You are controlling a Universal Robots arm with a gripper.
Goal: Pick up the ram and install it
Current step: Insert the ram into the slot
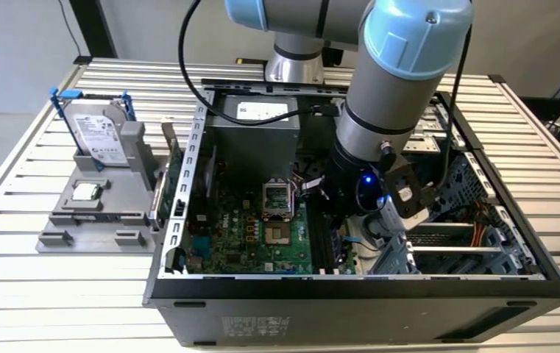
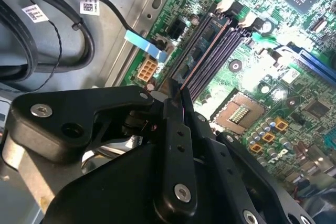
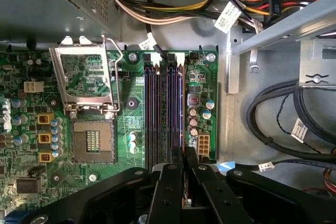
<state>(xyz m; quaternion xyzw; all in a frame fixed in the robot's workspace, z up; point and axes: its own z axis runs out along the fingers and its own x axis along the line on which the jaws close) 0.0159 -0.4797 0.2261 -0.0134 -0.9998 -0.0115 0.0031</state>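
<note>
over the memory slots (image 3: 164, 114), ram (image 2: 182, 97) seemingly pinched edge-on between jaws

I logged both wrist views just behind the gripper (image 3: 184, 153) (image 2: 181, 94), looking closely past it at the memory slots (image 3: 163, 108) (image 2: 210, 51) ahead; the exterior view sat high above, facing down into the case (image 1: 358, 287).

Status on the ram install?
Gripper shut on the ram, held edge-on. Hovering above the memory slots, not seated yet. Slots partly covered, the ram along them.
</note>
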